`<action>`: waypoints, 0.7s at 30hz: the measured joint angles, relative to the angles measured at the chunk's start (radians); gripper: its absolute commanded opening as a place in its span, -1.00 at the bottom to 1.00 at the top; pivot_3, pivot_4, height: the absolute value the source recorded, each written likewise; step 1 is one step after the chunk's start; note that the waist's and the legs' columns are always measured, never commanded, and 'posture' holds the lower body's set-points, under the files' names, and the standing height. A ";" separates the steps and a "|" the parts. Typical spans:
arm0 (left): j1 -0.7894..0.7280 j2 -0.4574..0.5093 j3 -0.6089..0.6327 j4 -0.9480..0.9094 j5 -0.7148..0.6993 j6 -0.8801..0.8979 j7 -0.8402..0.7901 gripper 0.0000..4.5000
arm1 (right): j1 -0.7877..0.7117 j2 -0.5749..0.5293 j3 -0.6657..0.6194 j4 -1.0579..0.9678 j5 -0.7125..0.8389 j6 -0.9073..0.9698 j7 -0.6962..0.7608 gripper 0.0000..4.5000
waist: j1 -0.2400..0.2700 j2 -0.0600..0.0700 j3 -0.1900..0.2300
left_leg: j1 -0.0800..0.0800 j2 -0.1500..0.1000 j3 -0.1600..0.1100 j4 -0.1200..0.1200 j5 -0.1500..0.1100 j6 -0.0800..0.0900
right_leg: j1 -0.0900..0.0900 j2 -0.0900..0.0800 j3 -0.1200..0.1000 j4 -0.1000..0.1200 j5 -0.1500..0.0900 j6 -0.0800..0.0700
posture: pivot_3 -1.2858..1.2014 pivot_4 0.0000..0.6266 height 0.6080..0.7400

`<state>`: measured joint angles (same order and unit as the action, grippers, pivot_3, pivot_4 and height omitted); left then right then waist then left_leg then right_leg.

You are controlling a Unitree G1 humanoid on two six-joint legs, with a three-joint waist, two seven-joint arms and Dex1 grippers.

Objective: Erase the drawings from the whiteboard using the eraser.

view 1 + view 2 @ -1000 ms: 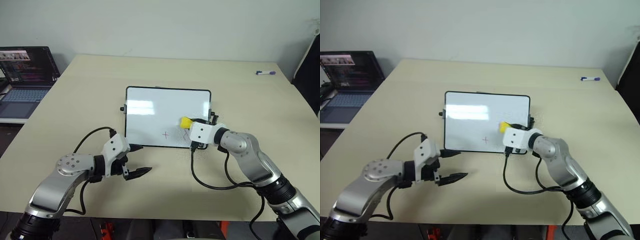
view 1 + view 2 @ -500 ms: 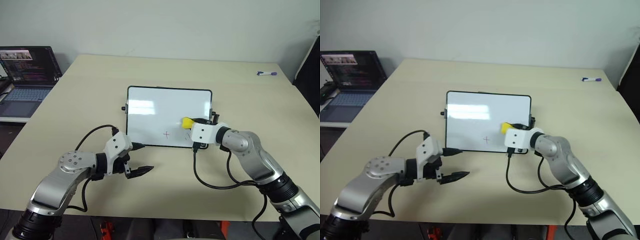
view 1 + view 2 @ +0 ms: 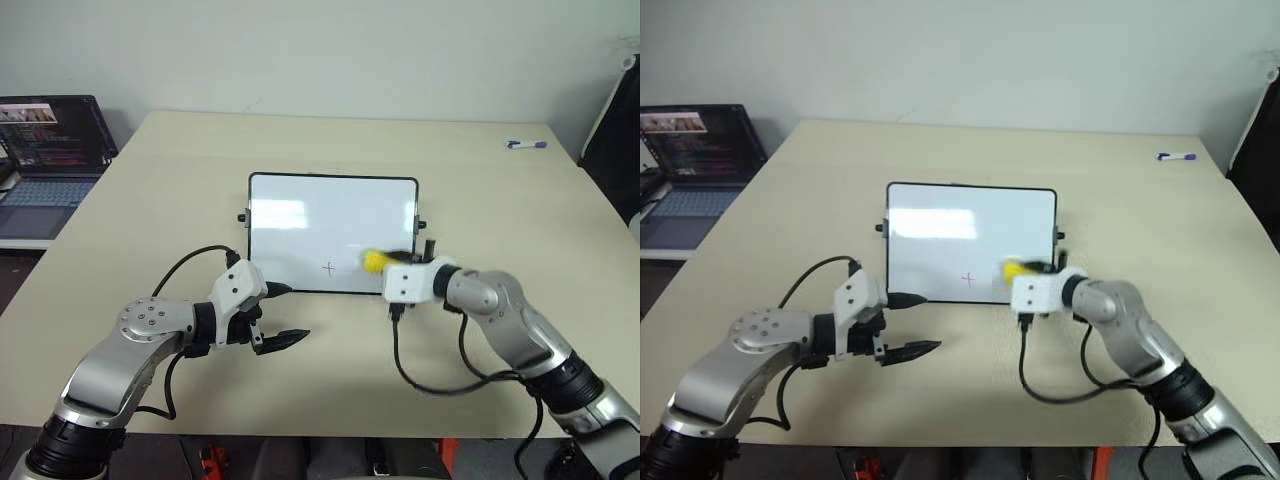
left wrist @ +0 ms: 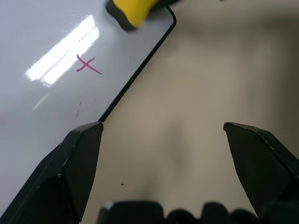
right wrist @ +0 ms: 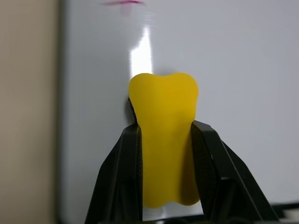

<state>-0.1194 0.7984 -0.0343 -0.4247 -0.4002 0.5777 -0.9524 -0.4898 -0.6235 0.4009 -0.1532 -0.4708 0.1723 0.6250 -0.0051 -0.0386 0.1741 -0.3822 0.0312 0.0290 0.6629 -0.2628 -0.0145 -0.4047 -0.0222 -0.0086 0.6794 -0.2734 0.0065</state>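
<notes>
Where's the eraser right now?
The eraser is clamped in the right gripper, over the whiteboard near its front right corner, just right of the plus sign.

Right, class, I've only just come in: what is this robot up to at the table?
It is wiping a whiteboard. The right gripper is shut on a yellow eraser, pressed near the board's lower right corner. A pink plus sign is not yet erased. The left gripper hangs open over the table, at the board's lower left corner.
</notes>
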 measured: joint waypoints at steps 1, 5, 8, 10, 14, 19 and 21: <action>0.001 0.000 0.000 0.000 0.000 0.000 0.000 1.00 | -0.002 -0.011 -0.014 0.001 0.000 -0.006 0.003 -0.52 | 0.003 0.000 0.000 | 0.000 0.000 0.000 0.000 0.000 0.000 | 0.000 0.000 0.000 0.000 0.000 0.000 | 0.03 -0.52 1.00; 0.004 0.000 0.000 0.001 0.000 0.000 0.000 1.00 | 0.032 -0.031 -0.016 -0.024 0.003 -0.025 0.045 -0.52 | 0.005 -0.001 -0.001 | -0.001 0.000 0.000 -0.001 0.000 0.000 | 0.000 0.000 -0.001 -0.001 -0.001 -0.001 | 0.03 -0.52 1.00; 0.004 0.000 0.000 0.000 0.000 0.000 0.000 1.00 | 0.073 -0.035 -0.003 -0.049 0.004 -0.032 0.093 -0.52 | 0.003 -0.001 -0.001 | 0.000 0.000 0.000 -0.001 0.000 0.000 | 0.000 0.000 -0.001 -0.001 -0.001 -0.001 | 0.03 -0.52 1.00; 0.006 0.000 0.000 0.000 0.000 0.000 0.000 1.00 | 0.112 -0.035 0.021 -0.081 0.004 -0.032 0.127 -0.52 | 0.003 -0.001 -0.001 | 0.000 0.001 0.000 -0.001 0.000 0.000 | 0.000 0.000 -0.001 -0.001 -0.001 -0.001 | 0.03 -0.52 1.00; 0.009 0.000 0.000 0.001 0.000 0.000 0.000 1.00 | 0.119 0.025 0.046 -0.074 -0.010 -0.024 0.116 -0.52 | -0.006 -0.001 0.000 | 0.000 0.001 0.000 -0.001 0.000 0.000 | 0.000 0.000 0.000 0.000 -0.001 0.000 | 0.03 -0.52 1.00; 0.015 0.001 0.011 0.012 0.003 -0.004 0.009 1.00 | 0.103 0.143 -0.035 -0.076 0.065 0.090 0.089 -0.52 | -0.004 0.000 0.000 | -0.002 0.001 -0.001 -0.002 0.000 0.000 | -0.001 0.001 -0.001 0.000 -0.001 -0.001 | 0.03 -0.52 1.00; 0.026 0.004 0.038 0.035 0.006 -0.016 0.016 1.00 | 0.126 0.185 -0.103 -0.116 0.151 0.191 0.107 -0.52 | -0.001 0.000 0.000 | -0.002 0.001 -0.001 -0.002 -0.001 -0.001 | -0.002 0.001 -0.001 -0.001 -0.001 -0.002 | 0.03 -0.52 1.00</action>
<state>-0.0933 0.8027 0.0033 -0.3895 -0.3943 0.5614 -0.9360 -0.3637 -0.4381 0.2978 -0.2692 -0.3203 0.3629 0.7322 -0.0061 -0.0386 0.1743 -0.3846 0.0326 0.0280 0.6606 -0.2640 -0.0159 -0.4064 -0.0216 -0.0100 0.6785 -0.2745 0.0047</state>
